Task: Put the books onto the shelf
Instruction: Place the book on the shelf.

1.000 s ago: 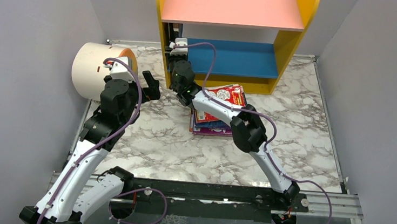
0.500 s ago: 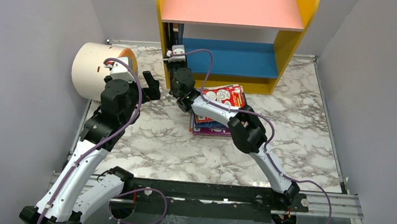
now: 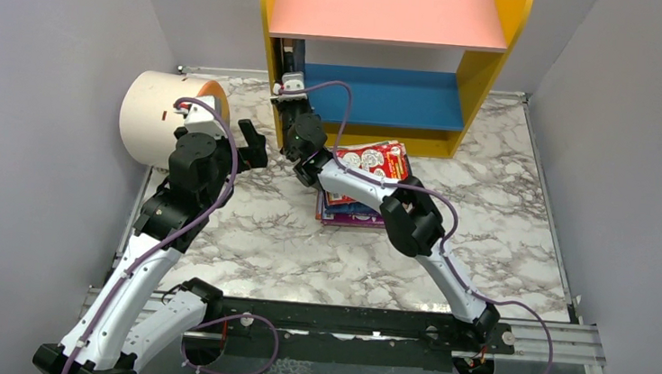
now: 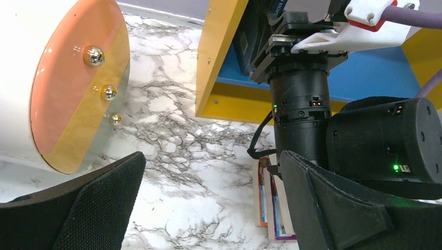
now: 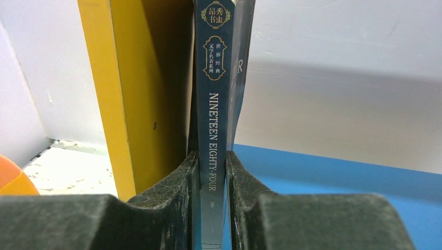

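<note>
At the surface's far left corner, a cream cylinder with an orange end face (image 3: 157, 117) is lying on its side on the white marble-patterned table (image 3: 259, 244). Just right of it, I am keeping my left gripper (image 4: 208, 208) hovering over the marble, its black padded fingers (image 4: 99, 208) standing wide apart with nothing between them.

Further right, my right gripper (image 5: 212, 177) is reaching into the bookcase with yellow side panels, a pink upper board and a blue lower board (image 3: 504, 30), at the left end of the lower board. Its pads are pressing on both sides of a thin dark blue paperback (image 5: 212, 67) with "Nineteen Eighty-Four" printed down the spine. The book is standing upright, spine facing the wrist camera, just beside the left yellow panel. I cannot tell whether its bottom edge is resting on the blue board.

To the right, in front of the bookcase, a stack of thin paperbacks (image 3: 379, 160) is lying flat on the marble, a red cover with white cartoon pictures on top. My right arm is crossing over its left side.
</note>
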Available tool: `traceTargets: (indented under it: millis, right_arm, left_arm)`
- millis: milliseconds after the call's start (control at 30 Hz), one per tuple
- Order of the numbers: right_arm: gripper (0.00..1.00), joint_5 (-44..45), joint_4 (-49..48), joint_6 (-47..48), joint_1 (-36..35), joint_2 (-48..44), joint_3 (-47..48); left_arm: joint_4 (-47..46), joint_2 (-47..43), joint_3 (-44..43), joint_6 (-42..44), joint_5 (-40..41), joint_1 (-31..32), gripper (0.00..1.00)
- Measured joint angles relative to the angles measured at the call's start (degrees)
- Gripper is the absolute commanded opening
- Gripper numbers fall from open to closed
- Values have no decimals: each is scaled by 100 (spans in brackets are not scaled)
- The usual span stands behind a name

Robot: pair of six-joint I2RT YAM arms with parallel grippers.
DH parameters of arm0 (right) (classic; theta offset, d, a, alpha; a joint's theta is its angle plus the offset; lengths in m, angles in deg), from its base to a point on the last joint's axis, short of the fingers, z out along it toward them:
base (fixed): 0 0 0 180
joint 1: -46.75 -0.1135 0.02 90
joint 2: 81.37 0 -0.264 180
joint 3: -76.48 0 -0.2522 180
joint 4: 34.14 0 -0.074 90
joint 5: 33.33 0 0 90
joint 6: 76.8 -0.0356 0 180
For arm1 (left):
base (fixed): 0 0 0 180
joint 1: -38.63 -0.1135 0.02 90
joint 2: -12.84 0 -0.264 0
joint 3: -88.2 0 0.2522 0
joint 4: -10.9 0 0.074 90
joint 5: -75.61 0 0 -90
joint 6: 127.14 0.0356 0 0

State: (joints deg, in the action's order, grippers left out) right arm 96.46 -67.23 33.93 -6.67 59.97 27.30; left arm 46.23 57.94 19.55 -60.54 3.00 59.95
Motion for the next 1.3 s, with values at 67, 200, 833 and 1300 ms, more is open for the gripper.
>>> traceTargets:
  millis: [67, 200, 833, 1300]
  right_arm:
    - [17, 11, 0, 111, 0, 11, 24]
    - [11, 37, -35, 354, -4, 79, 109]
    - [1, 92, -278, 743, -13, 197, 170]
    - [1, 306, -826, 1228, -87, 251, 116]
  left_arm:
    - [0, 0, 4, 0, -2, -2, 99]
    - [0, 0, 7, 0, 0, -26, 99]
    - [2, -7, 9, 0, 0, -26, 99]
    - [7, -28, 48, 0, 0, -37, 99]
